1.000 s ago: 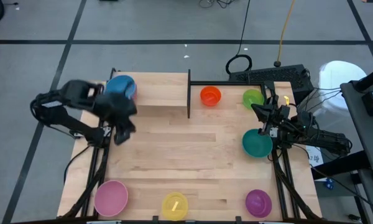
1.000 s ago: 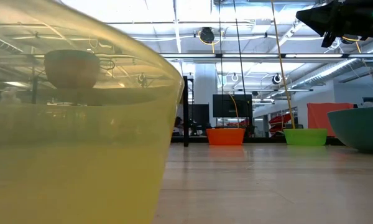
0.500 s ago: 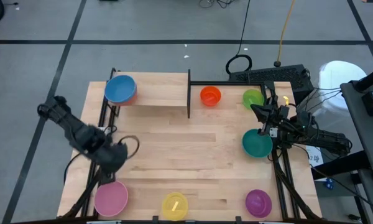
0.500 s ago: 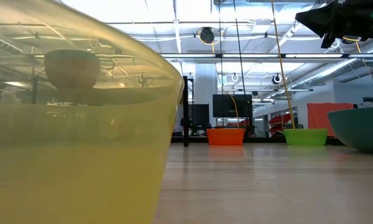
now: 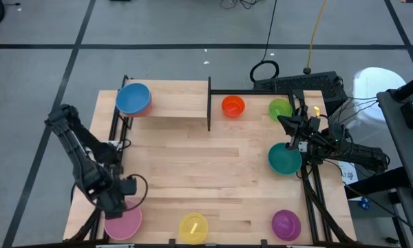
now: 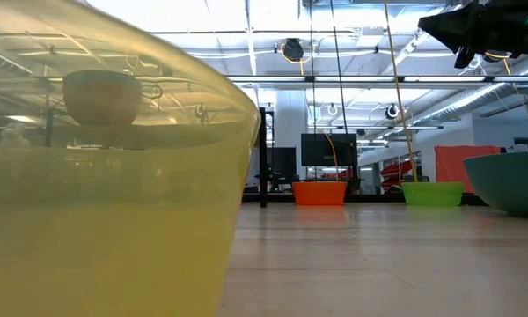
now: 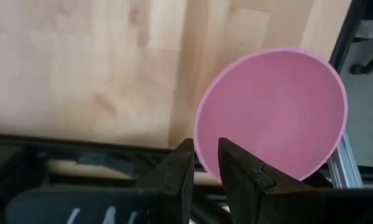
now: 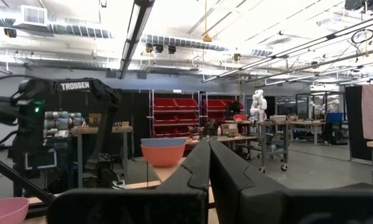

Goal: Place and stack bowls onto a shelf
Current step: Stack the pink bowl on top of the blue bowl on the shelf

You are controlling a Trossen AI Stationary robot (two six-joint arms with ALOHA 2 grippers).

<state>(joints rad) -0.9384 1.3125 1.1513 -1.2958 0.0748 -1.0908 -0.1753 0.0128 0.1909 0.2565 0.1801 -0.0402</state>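
Observation:
My left gripper (image 5: 121, 201) points down over the pink bowl (image 5: 124, 222) at the table's near left corner. It is open by a narrow gap, and its fingertips (image 7: 205, 155) stand above the pink bowl's (image 7: 273, 118) rim without touching it. A blue bowl (image 5: 133, 98) sits nested in a red one on the pale shelf (image 5: 175, 105) at the far left. My right gripper (image 5: 283, 122) waits shut, raised over the table's right side next to the teal bowl (image 5: 283, 158). Orange (image 5: 233, 106), green (image 5: 280, 109), yellow (image 5: 193, 227) and purple (image 5: 286, 224) bowls rest on the tabletop.
The shelf's black upright (image 5: 209, 103) stands between the shelf and the orange bowl. The yellow bowl (image 6: 106, 176) fills the left of the low view. Bare tabletop (image 5: 206, 158) lies in the middle. Black frame rails run along the table's left and right edges.
My left gripper has swung from beside the blue bowl on the shelf toward the table's near edge and down. It has turned on the way and now hangs over the pink bowl. The blue bowl has stayed on the shelf.

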